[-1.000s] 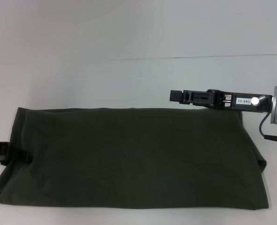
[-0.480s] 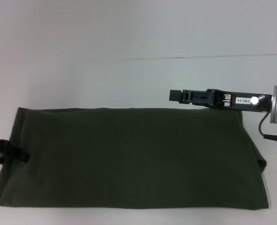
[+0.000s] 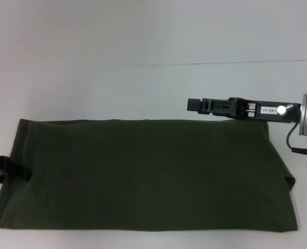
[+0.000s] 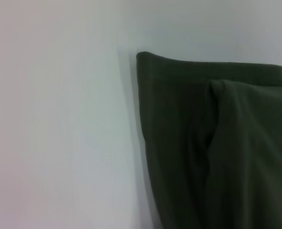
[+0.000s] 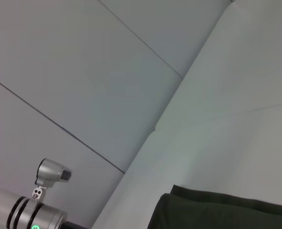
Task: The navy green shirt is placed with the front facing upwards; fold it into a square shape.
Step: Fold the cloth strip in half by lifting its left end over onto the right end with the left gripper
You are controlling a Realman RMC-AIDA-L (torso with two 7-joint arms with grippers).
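The navy green shirt (image 3: 143, 174) lies flat as a long folded rectangle across the near part of the table, plain green side up, no lettering showing. My left gripper (image 3: 0, 167) is at the shirt's left edge, low down, with a dark tip reaching just over the cloth. The left wrist view shows a corner of the shirt (image 4: 212, 143) with a folded layer on top. My right gripper (image 3: 194, 105) hovers side-on just beyond the shirt's far edge, toward its right end. A shirt corner (image 5: 217, 210) shows in the right wrist view.
The shirt rests on a white table (image 3: 143, 88) with a thin seam line across its far part. The left arm's silver wrist (image 5: 40, 210) appears far off in the right wrist view.
The left gripper's dark tip has drawn back a little to the left along the shirt's edge. The right gripper and the shirt have hardly moved.
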